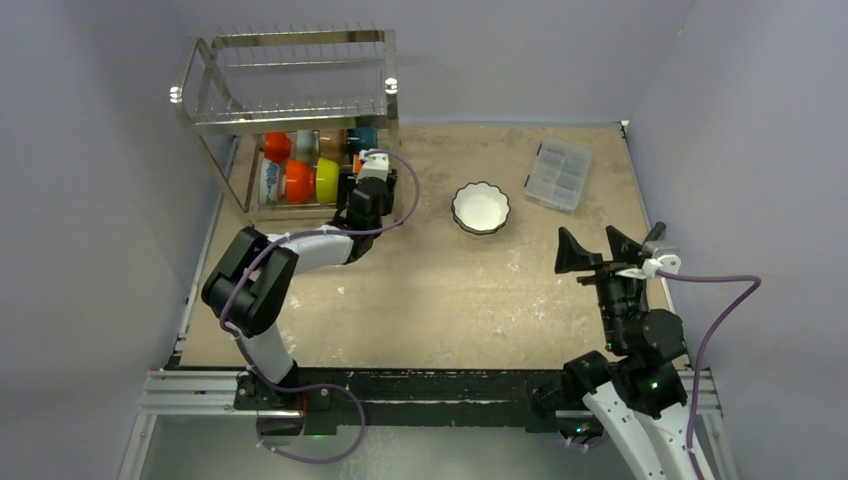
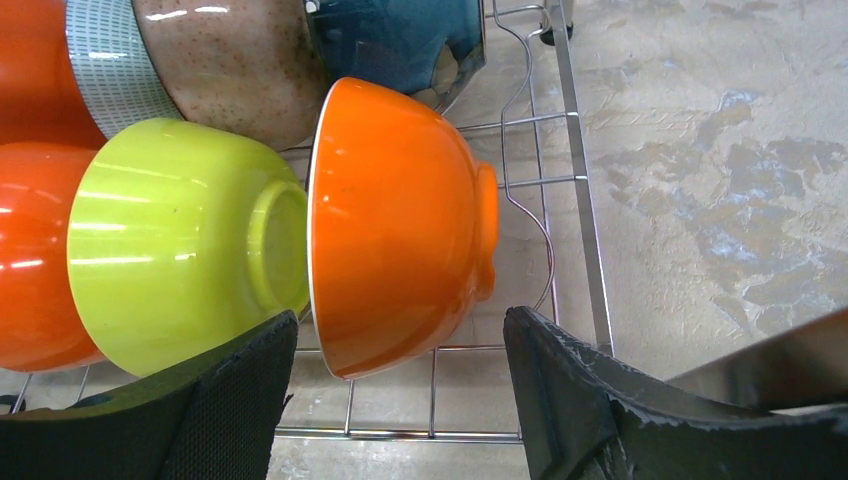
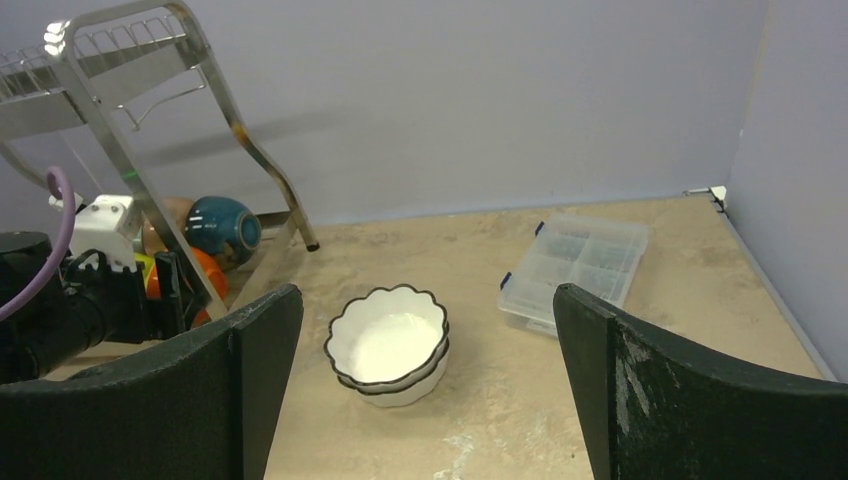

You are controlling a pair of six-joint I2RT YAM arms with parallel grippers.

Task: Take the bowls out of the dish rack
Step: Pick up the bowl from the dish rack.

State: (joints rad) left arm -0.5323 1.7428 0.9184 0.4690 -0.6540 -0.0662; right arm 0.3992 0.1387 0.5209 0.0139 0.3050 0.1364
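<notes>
The left claw (image 2: 400, 325) is released, one finger on each side of the orange bowl (image 2: 400, 220), which lies sideways at the right end of the dish rack (image 2: 575, 150), lower tier. I would go deeper, clench gently, then lift away from the yellow-green bowl (image 2: 170, 240).

We see plain pale lavender-grey walls (image 1: 520, 60) closing in the far edge and both side edges of a tan, mottled stone-look tabletop (image 1: 440, 300) under soft, even light. A ribbed aluminium rail (image 1: 195, 388) runs along its near edge.
</notes>
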